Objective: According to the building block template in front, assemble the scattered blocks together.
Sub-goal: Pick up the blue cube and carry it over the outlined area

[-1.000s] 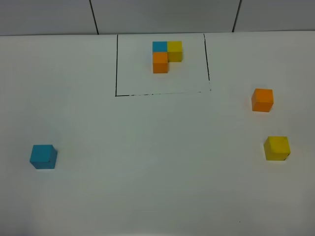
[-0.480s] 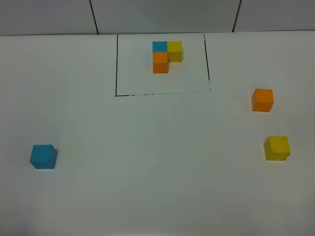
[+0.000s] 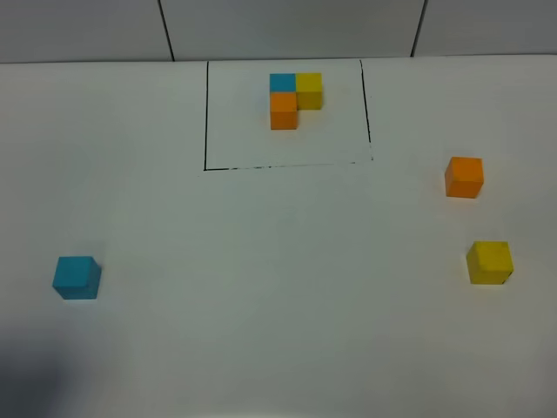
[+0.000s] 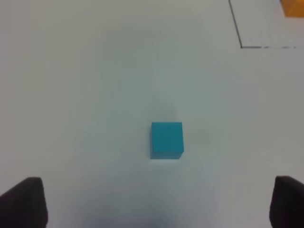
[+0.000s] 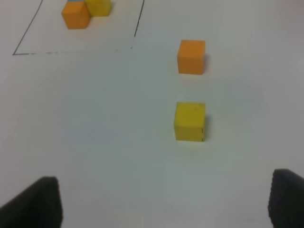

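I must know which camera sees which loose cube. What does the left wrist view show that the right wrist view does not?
Only the left wrist view: the loose blue cube, ahead of the open left gripper. Only the right wrist view: the loose orange cube and the loose yellow cube, ahead of the open right gripper; also the template's yellow cube. Both: the white table, a corner of the black outline and the template's orange cube, cut off at the edge in the left wrist view.
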`<state>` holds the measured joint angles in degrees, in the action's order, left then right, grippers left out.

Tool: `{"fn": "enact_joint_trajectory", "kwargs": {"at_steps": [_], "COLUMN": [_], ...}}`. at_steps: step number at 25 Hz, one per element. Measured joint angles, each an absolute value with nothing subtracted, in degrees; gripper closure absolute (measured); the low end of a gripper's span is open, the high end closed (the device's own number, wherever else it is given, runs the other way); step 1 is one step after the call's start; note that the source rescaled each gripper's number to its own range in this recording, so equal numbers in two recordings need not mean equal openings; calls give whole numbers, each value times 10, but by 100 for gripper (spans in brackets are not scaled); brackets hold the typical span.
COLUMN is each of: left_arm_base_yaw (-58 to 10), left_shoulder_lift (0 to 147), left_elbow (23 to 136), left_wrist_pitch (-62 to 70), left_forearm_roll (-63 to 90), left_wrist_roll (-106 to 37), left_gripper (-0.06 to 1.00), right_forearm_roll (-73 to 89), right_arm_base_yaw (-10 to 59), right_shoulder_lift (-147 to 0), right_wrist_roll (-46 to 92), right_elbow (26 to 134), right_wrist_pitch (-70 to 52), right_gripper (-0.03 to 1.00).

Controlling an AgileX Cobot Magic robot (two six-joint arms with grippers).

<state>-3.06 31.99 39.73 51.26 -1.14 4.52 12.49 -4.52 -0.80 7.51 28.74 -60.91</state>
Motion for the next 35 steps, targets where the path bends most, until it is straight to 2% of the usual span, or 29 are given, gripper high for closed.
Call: {"fn": "enact_joint_trajectory", "kwargs": {"at_steps": [9,16,23,35], "left_arm_base_yaw": [-46,-91,-97,-91], "left_shoulder_lift": [678,870,957,974], "left_elbow": [500,529,530,505], "left_wrist_pitch": [517,483,438,419], "left_forearm_roll": [3,0,0,-12], "left_wrist_roll": [44,35,61,63], "left_gripper": [-4,-4,-4,-4], "right_forearm_roll": [125,125,125,125], "right_arm_base_yaw": [-45,-45,-45,-45], "right_shoulder_lift": [-8,-8,-8,-8], "right_wrist_roll": [75,73,72,70], "right_elbow": [287,287,287,287], "right_wrist_pitch": [-609,-609,-609,-609], "right_gripper": [22,22,22,22]}}
